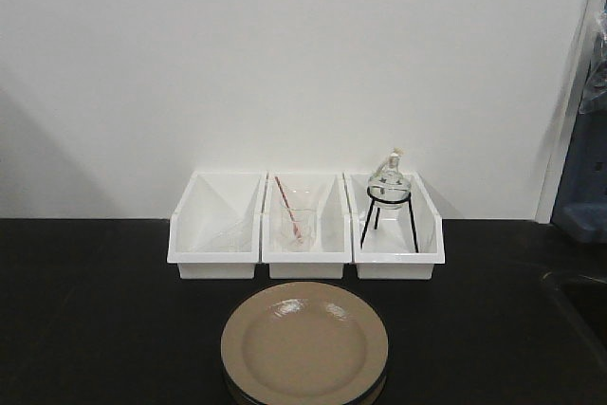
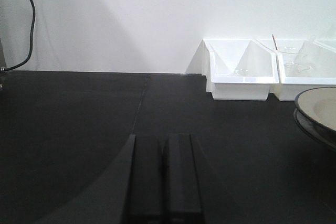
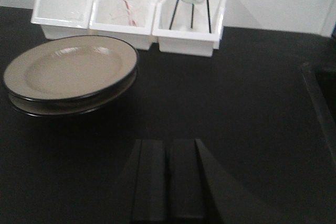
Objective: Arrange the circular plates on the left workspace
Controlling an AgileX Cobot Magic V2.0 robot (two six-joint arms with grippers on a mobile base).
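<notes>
Two stacked circular plates [image 1: 304,346] on black bench [image 1: 85,320] — bins [image 1: 305,225] unlabelled.

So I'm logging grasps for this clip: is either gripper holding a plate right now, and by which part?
Nothing is held. The left gripper and right gripper are both shut on nothing, above the bench; the stacked plates sit untouched.

I see the two plates [image 1: 304,346] stacked one on the other on the bench top [image 1: 95,329], just in front of the middle of three bins [image 1: 305,227] lined up against the wall [image 1: 285,54]. A flask on a stand [image 1: 389,198] sits in the right bin, a glass with a straw [image 1: 296,223] in the middle one, and the sink [image 1: 580,305] lies at the far right.
</notes>
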